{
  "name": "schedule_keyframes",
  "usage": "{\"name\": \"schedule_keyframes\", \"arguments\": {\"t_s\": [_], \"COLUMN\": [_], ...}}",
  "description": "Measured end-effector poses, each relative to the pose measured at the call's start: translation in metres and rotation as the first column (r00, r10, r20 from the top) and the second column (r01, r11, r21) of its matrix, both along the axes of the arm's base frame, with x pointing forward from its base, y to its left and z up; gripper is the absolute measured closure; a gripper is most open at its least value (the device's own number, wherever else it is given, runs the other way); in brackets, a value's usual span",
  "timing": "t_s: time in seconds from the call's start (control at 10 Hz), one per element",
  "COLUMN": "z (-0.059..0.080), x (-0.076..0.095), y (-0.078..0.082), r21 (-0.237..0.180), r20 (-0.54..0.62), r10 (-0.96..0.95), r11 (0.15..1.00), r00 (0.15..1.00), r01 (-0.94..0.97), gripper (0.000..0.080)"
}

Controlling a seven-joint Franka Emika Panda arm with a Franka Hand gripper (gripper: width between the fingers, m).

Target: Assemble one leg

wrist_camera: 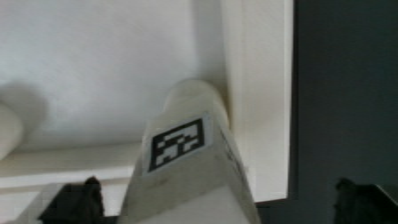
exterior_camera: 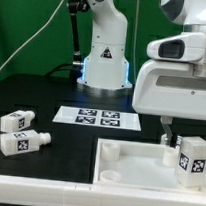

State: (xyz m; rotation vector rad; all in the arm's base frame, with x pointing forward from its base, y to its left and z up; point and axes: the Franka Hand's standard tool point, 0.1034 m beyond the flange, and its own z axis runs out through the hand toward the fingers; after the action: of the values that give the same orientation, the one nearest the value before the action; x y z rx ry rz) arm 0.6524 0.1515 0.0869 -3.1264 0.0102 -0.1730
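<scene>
Released, the gripper straddles the small white tagged plastic leg standing at the large white square tray-like tabletop's corner, apparently seated there for screwing.

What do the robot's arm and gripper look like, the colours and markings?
The arm is glossy white with rounded casings, a black triangular label and a glowing blue ring at its base. Black cables hang beside it. The gripper has a boxy white-grey body with a dark band, and narrow dark fingertips.
</scene>
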Motion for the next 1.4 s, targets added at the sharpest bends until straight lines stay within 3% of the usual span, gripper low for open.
{"name": "schedule_keyframes", "arguments": {"t_s": [0.3, 0.5, 0.6, 1.0, 1.2, 1.4], "z": [0.0002, 0.0, 0.0, -0.0004, -0.0008, -0.0013], "x": [0.0007, 0.0006, 0.0007, 0.0006, 0.0007, -0.0001], "y": [-0.0029, -0.0029, -0.0031, -0.0032, -0.004, -0.0032], "r21": [-0.023, -0.023, -0.023, -0.016, 0.019, 0.042], "r20": [0.001, 0.0, 0.0, 0.001, 0.005, -0.003], "r10": [0.15, 0.148, 0.148, 0.094, -0.211, -0.45], "r11": [0.988, 0.989, 0.989, 0.995, 0.977, 0.892], "r00": [0.989, 0.989, 0.989, 0.996, 0.978, 0.893], "r01": [-0.15, -0.148, -0.148, -0.094, 0.211, 0.45], "gripper": [0.0151, 0.0428, 0.0518, 0.0518, 0.0518, 0.0518]}}
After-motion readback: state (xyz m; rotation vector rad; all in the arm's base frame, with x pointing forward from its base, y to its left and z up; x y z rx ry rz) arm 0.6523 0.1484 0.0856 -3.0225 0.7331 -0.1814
